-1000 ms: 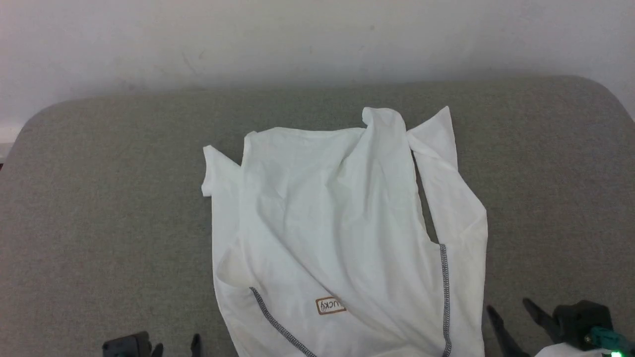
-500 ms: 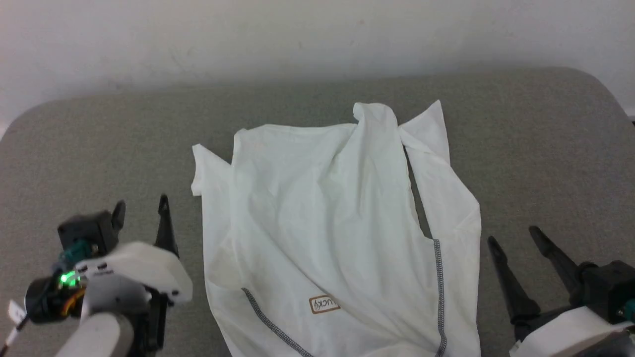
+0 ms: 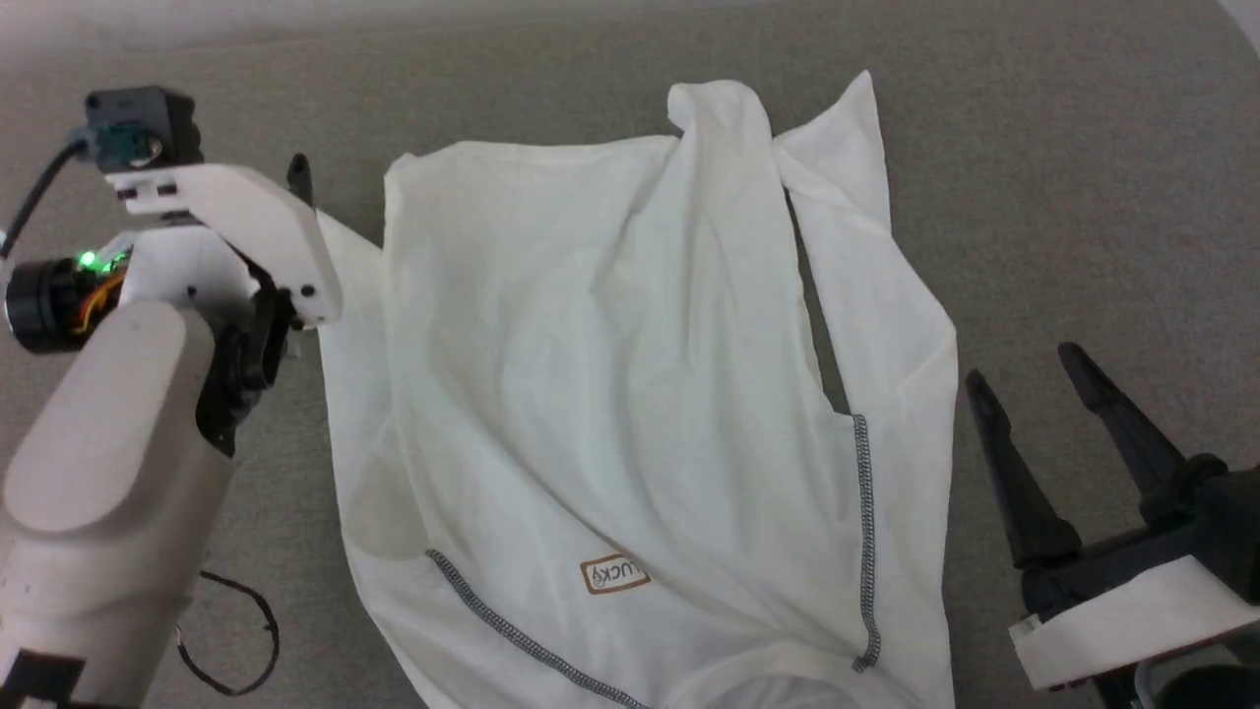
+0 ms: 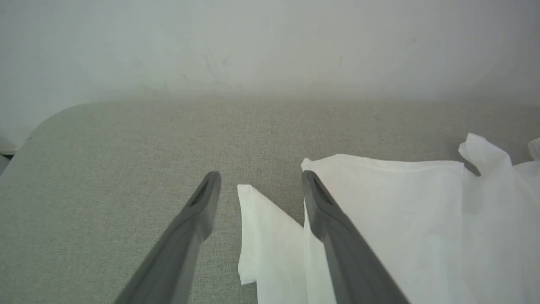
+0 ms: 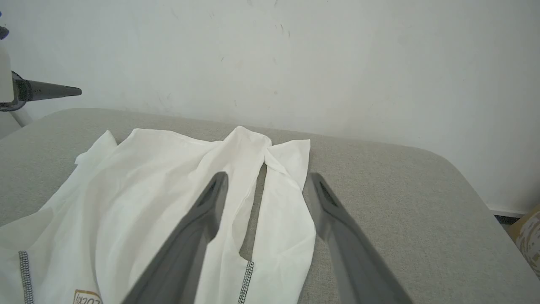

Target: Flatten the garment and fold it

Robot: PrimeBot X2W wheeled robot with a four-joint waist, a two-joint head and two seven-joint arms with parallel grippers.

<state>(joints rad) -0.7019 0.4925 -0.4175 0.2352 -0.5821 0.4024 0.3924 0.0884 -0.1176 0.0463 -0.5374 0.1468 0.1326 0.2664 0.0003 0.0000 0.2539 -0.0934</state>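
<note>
The garment (image 3: 610, 374) lies mid-frame on the bench (image 3: 1083, 148). My left claw (image 4: 260, 179), wide, frames its sleeve corner (image 4: 249, 211) at upper left; my right claw (image 3: 1024, 366), wide, stands beside its lower-right edge.

T-shirt (image 3: 610, 374): thin white cloth, matt, softly creased; grey zigzag stitching (image 3: 863, 492) at seams.
Tabletop (image 3: 1083, 197): grey-green woven cloth cover, matt, fine rough grain.
Fingers (image 5: 194, 236): dark grey, smooth, matt, plastic by look.
Forearm shell (image 3: 108, 423): pale, smooth, faint sheen.
</note>
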